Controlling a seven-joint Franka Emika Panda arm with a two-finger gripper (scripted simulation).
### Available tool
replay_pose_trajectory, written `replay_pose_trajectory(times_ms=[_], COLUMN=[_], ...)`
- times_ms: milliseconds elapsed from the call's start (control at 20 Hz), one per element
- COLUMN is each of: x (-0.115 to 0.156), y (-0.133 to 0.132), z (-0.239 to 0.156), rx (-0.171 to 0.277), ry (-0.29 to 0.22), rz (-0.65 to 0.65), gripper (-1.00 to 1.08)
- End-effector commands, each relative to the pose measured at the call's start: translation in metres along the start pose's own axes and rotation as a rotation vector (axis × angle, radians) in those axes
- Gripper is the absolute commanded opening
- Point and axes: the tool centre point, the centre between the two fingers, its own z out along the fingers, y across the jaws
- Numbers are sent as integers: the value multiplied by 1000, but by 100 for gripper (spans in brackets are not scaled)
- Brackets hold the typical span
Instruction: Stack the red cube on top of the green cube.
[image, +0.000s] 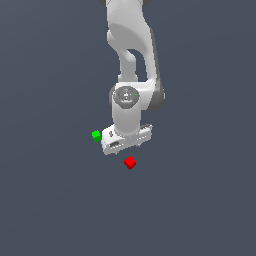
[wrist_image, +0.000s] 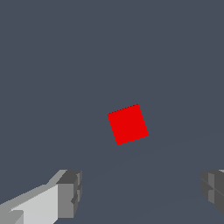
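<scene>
Gripper (wrist_image: 140, 192) is spread wide and holds nothing; both fingertips (wrist_image: 70, 192) stand well apart in the wrist view. Red cube (wrist_image: 127, 124) rests on the floor below and slightly ahead of the fingers, its faces turned askew to the jaw line. Green cube (image: 96, 135) sits beside the hand, apart from the red cube. Judgement: closing in requires a forward shift, wrist rotation and descent.

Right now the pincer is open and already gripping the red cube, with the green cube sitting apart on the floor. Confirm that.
Not quite. The pincer is open, but it grips nothing: in the wrist view the red cube lies on the floor clear of both fingers. The exterior view shows the same cube alone, and the green cube does sit apart.
</scene>
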Motion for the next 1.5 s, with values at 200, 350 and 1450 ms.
replay_pose_trajectory(times_ms=[200, 350, 1450], x=[16, 22, 30], y=[1, 0, -1], z=[21, 28, 77], rx=[-10, -13, -18], ry=[9, 12, 15], rz=[-176, -235, -319], gripper=[100, 100, 100])
